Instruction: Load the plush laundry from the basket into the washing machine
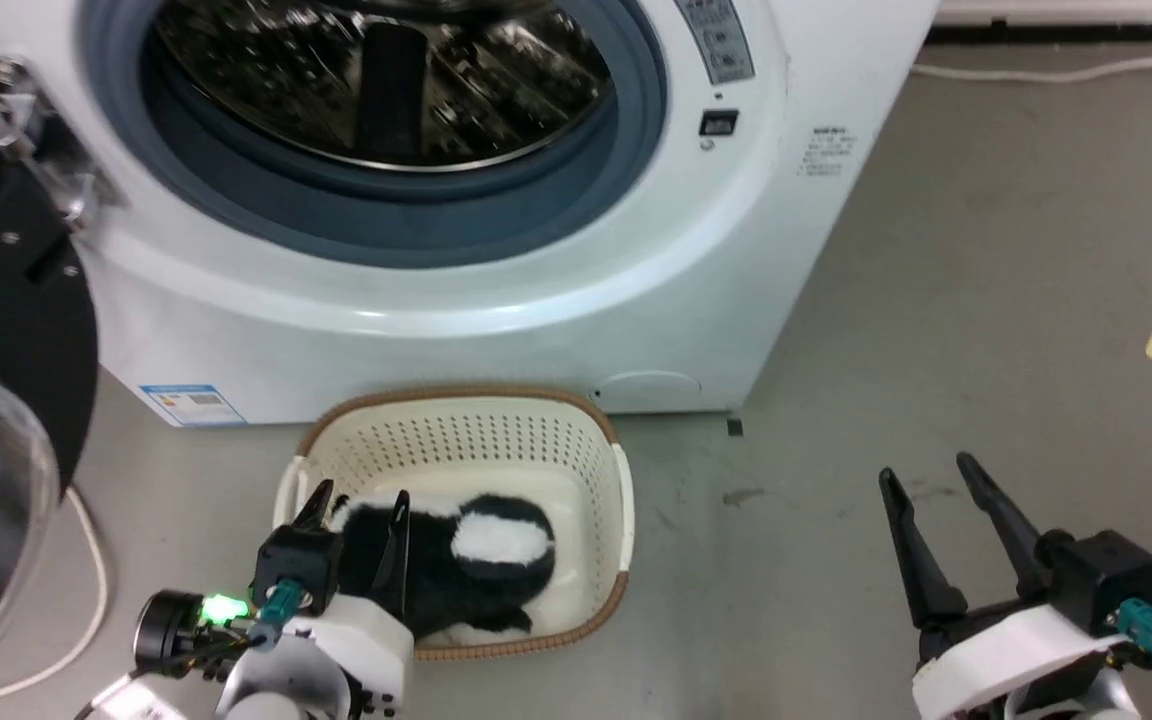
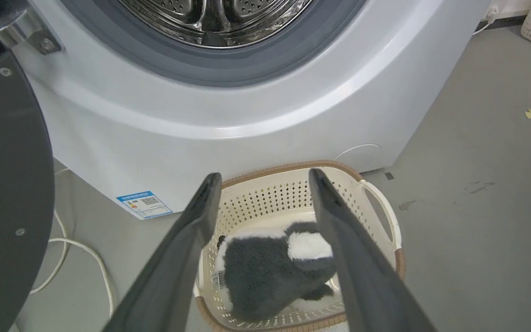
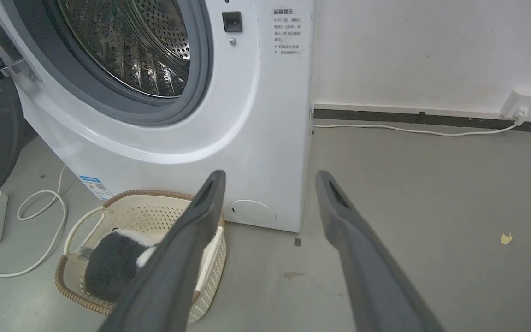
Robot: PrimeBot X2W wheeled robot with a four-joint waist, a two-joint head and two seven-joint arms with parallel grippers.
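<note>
We found the plush laundry [image 1: 476, 570] lying in the near half of the basket [image 1: 456, 397], long axis left to right, before the open washing machine [image 1: 536, 300]. The left gripper [image 1: 361, 500], fingers [image 1: 396, 545] spread and empty, hung over its left end. The right gripper [image 1: 926, 468], likewise released, stood well right.

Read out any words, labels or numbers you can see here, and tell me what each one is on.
Nothing here is clear enough to quote.
Printed notice on the washing machine, right of the door opening: lines of Chinese characters, too small to read.
Blue sticker on its lower front: a code square and print, blurred.
Grey panel near its top: blurred.
Label inside the basket: stripes, unreadable.
</note>
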